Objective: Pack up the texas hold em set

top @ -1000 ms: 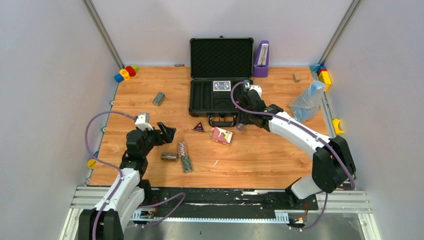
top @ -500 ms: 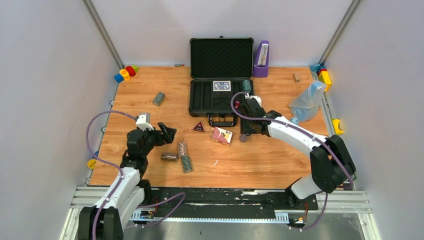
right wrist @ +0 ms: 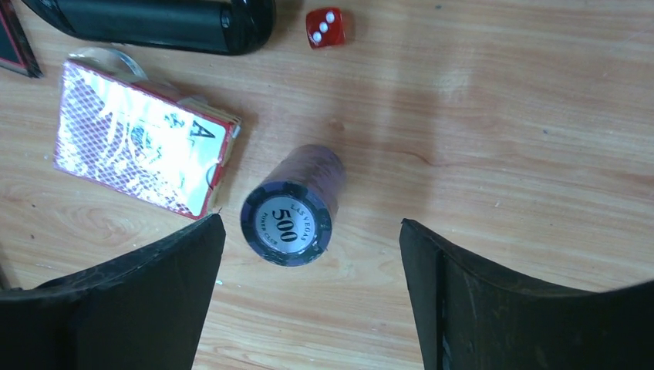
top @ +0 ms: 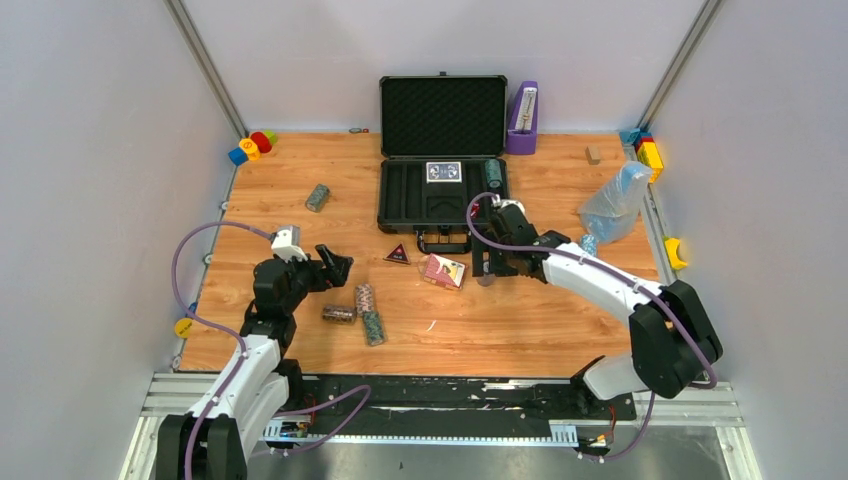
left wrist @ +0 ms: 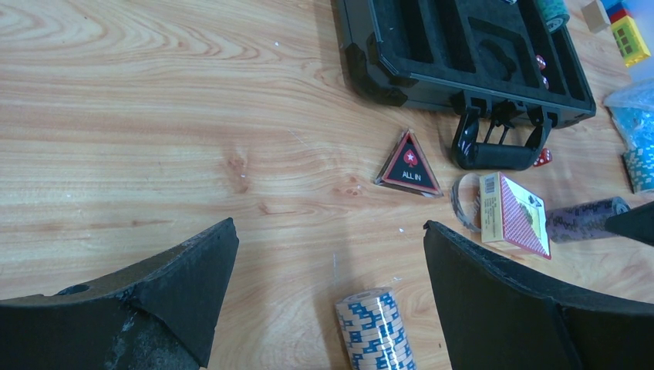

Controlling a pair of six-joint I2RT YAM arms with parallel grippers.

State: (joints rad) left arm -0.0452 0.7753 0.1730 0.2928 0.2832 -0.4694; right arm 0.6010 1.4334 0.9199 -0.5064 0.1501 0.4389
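The black case (top: 405, 196) lies open at the back, with a blue card deck (top: 443, 171) and a green chip roll (top: 493, 170) in it. My right gripper (top: 487, 262) is open and hangs just over a purple chip roll (right wrist: 287, 223) marked 500. A red card deck (right wrist: 143, 150) and a red die (right wrist: 325, 27) lie close by. My left gripper (left wrist: 330, 227) is open and empty above a blue-white chip roll (left wrist: 374, 327). The dark red triangle (left wrist: 409, 164) lies left of the case handle (left wrist: 497, 146). Two more rolls (top: 339, 314) lie beside it, and another roll (top: 318, 197) lies at the far left.
A purple metronome-like object (top: 522, 118) stands right of the case lid. A clear plastic bag (top: 612, 200) with chips lies at the right. Toy blocks sit in the back left corner (top: 250, 148) and the back right corner (top: 648, 150). Walls close in both sides.
My right gripper has drawn back from the case's right side to the table in front of it, over the purple roll. The green roll now shows in the case. The left arm is still.
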